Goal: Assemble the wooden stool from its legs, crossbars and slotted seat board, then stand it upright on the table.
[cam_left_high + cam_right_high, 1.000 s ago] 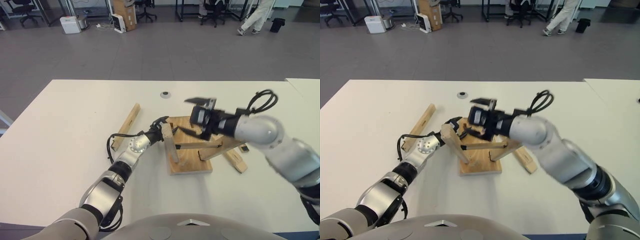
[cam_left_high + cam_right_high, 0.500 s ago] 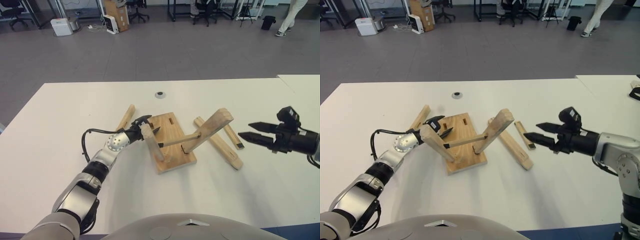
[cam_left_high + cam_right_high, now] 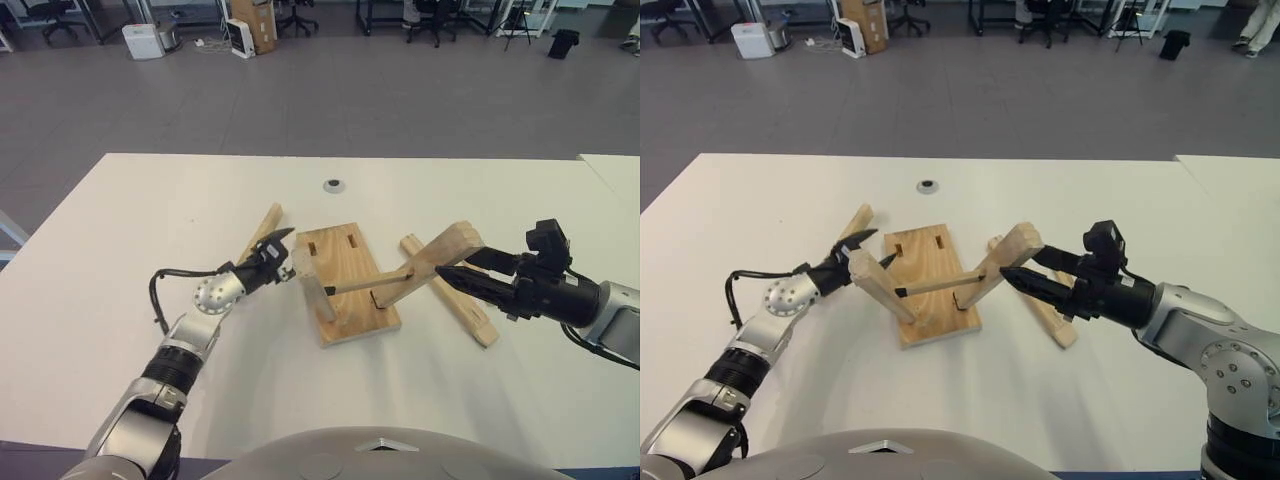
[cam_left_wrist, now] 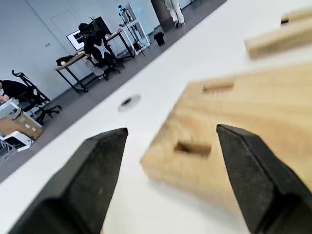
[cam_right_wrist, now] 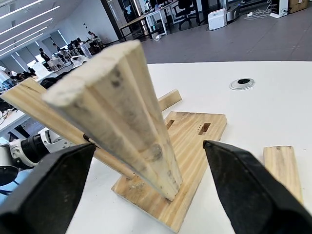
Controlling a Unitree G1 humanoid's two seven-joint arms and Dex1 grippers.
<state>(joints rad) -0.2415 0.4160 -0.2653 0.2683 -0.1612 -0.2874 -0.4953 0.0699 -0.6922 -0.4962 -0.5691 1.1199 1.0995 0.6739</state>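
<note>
At centre frame the seat board (image 3: 340, 250) lies flat on the counter (image 3: 150, 200), with two legs joined by a crossbar (image 3: 365, 284) leaning on it. The open right gripper (image 3: 452, 262) sits just right of the right leg (image 3: 425, 268), which slants up-right. The open left gripper (image 3: 288, 256) flanks the left leg (image 3: 312, 285).

No text, number, label or sign can be read anywhere in these views; whatever print there may be in the room behind is too small to make out.
</note>
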